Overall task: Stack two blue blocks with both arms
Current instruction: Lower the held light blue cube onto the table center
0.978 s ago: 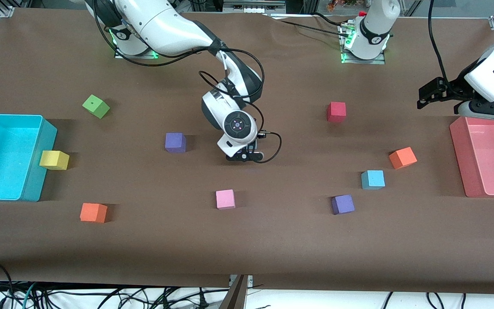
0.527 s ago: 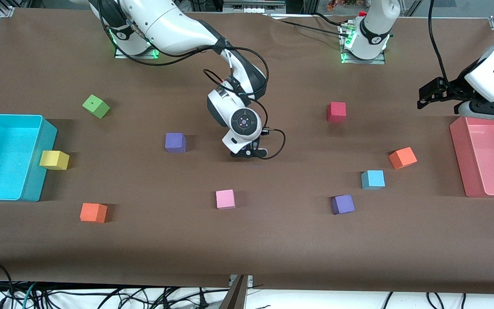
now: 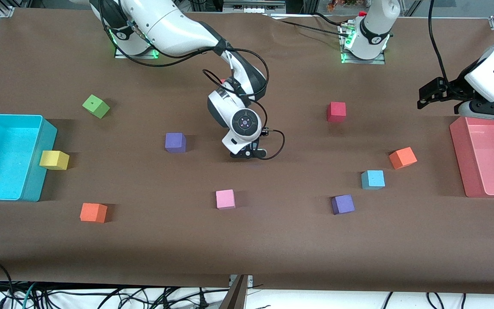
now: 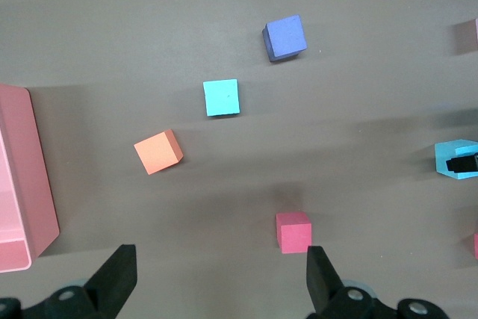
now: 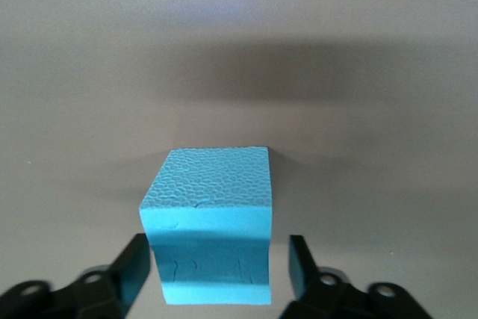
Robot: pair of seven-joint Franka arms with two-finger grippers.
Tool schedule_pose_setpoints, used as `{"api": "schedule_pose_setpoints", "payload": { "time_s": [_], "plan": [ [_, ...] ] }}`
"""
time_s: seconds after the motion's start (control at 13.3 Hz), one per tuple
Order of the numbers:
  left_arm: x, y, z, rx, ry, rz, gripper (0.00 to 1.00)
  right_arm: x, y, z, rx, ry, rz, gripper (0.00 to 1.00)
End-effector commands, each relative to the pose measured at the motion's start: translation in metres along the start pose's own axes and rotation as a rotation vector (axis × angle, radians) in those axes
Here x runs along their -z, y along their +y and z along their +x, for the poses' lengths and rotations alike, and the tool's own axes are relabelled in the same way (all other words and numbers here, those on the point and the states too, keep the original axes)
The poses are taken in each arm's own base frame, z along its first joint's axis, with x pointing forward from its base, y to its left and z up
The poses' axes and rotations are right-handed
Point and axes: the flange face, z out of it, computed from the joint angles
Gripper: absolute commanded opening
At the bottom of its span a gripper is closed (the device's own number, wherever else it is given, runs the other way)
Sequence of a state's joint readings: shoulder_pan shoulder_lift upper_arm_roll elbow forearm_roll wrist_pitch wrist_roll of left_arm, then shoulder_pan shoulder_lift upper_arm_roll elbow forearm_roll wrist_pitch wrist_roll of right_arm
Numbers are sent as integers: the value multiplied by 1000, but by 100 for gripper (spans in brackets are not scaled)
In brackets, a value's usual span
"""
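Note:
One blue block [image 5: 209, 222] sits on the brown table between the fingers of my right gripper [image 5: 216, 263]. The fingers flank its sides, with a gap showing on one side, so the gripper is open. In the front view this gripper [image 3: 247, 153] is low at mid table and hides the block. The left wrist view shows that block [image 4: 452, 157] with a black finger beside it. The second blue block [image 3: 373, 179] lies toward the left arm's end and also shows in the left wrist view [image 4: 222, 98]. My left gripper [image 3: 428, 96] waits open and empty in the air [image 4: 218, 282] beside the pink tray.
Two purple cubes [image 3: 175, 142] [image 3: 342, 204], a pink cube [image 3: 225, 199], a red cube [image 3: 336, 111], two orange cubes [image 3: 402, 157] [image 3: 93, 212], a yellow cube [image 3: 54, 159] and a green cube [image 3: 96, 106] are scattered about. A cyan bin [image 3: 45, 137] and a pink tray [image 3: 459, 159] stand at the table's ends.
My right gripper has shifted a little toward the left arm's end and away from the front camera, then held still. The left arm has not moved.

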State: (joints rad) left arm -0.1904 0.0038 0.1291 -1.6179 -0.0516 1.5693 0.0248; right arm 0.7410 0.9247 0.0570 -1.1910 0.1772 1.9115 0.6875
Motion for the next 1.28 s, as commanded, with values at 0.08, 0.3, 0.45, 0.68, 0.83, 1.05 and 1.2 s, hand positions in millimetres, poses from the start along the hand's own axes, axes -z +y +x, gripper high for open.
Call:
{"api": "schedule_pose_setpoints", "payload": {
  "time_s": [0.08,0.3,0.45,0.68,0.83,1.05,1.2],
  "plan": [
    [5,-1,2,-1,-7,-2,100,8,-5,0,12,17,-5,100],
    [5,-1,2,-1,-7,-2,100,26,-5,-3,19,26,8,100],
    [5,-1,2,-1,-8,-2,100,39,-5,-5,60,33,19,100],
    [5,-1,2,-1,-13,-1,100,65,12,-8,150,-6,-10,100],
    [5,-1,2,-1,-13,-1,100,78,35,3,270,-35,-15,100],
    [4,1,2,-7,-13,-1,100,88,56,9,418,-33,-18,100],
    [4,1,2,-10,-14,7,100,102,69,8,449,-15,4,100]
  ]
}}
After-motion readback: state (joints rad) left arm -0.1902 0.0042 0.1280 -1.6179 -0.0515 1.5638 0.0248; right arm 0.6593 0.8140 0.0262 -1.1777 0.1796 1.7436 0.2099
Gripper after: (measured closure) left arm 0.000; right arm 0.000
